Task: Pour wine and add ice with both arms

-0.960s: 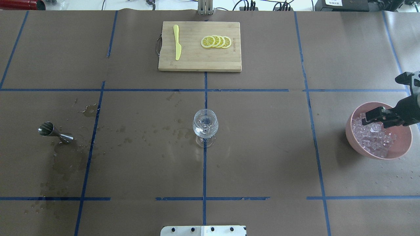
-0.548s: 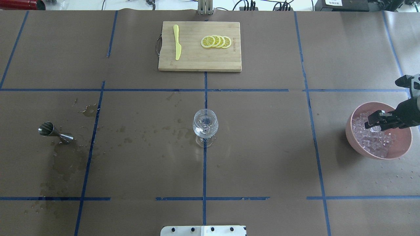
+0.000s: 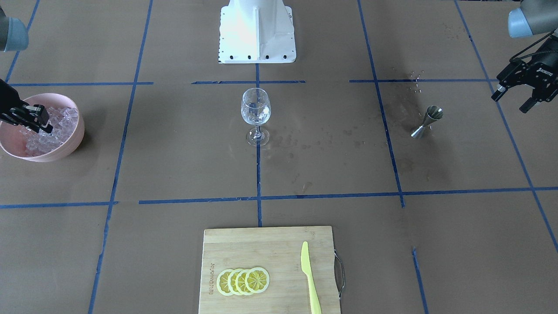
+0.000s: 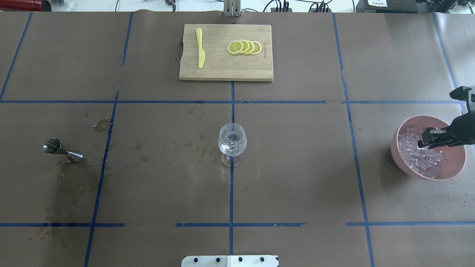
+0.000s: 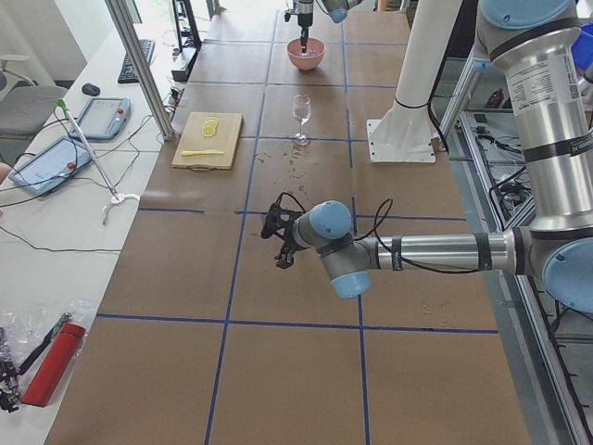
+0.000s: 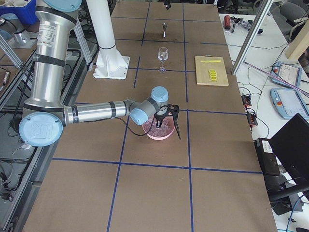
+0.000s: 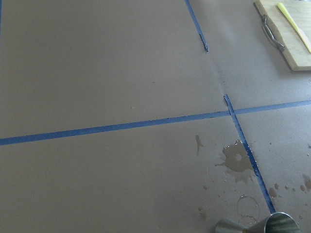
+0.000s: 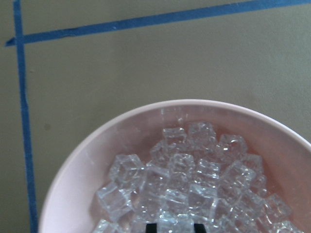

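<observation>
Ice is the step in hand. Over the last second my right pincer (image 4: 424,140) has dropped from above the pink bowl (image 4: 394,150) down among the ice (image 8: 194,179). Its fingers have drawn in from wide to narrow. The right wrist view shows the two tips flanking a single cube at the bottom edge, so I judge it pinched on that cube, though I cannot tell how firmly. That reads to me as the pick being made, with the lift and carry yet to come.

My left pincer (image 3: 511,101) hangs well out beyond the jigger (image 4: 63,150), fingers apart and holding nothing. Wine (image 4: 101,125) lies as dark wet blotches on the table (image 4: 297,167) paper between the jigger and the stemmed glass (image 4: 232,142). Whether much reached the glass I cannot tell, only a glint in its bowl.

The glass stands at the table's middle, well apart from the bowl. The cutting board (image 4: 222,72), lemon slices (image 4: 245,47) and yellow knife (image 4: 200,48) sit on the far side, off that line. My worries are the slick cube slipping and the thin-stemmed glass being nudged.
</observation>
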`<control>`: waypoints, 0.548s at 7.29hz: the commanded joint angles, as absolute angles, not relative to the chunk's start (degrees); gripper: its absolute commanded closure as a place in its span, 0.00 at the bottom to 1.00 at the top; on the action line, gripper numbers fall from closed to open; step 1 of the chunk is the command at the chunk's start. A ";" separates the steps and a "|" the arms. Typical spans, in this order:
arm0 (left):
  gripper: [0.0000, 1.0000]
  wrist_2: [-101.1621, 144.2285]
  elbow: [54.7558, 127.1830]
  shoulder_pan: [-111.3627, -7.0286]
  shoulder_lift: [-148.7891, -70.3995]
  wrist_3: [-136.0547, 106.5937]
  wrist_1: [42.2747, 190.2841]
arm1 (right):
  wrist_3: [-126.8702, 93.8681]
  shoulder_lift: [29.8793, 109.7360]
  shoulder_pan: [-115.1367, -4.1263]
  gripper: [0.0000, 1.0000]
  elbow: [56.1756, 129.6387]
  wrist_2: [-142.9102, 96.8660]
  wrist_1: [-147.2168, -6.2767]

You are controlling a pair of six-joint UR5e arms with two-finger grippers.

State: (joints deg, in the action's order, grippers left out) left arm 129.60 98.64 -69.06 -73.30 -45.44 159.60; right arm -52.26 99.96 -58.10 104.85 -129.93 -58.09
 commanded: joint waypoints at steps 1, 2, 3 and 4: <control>0.00 129.64 98.70 -69.17 -73.30 -45.44 159.70 | -54.04 98.28 -61.16 1.00 111.50 -130.86 -60.02; 0.00 129.64 98.79 -69.43 -73.30 -45.44 159.70 | -60.14 93.39 -61.69 1.00 115.10 -130.96 -64.47; 0.00 129.64 98.79 -69.43 -73.30 -45.35 159.78 | -68.21 87.86 -61.61 1.00 117.22 -130.78 -67.03; 0.00 129.64 98.44 -69.35 -73.30 -45.35 160.48 | -79.25 81.63 -59.18 1.00 117.51 -130.43 -67.06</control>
State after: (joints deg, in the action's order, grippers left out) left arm 129.64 98.68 -69.37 -73.30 -45.38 159.94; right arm -67.66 88.67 -60.84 116.02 -130.72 -65.63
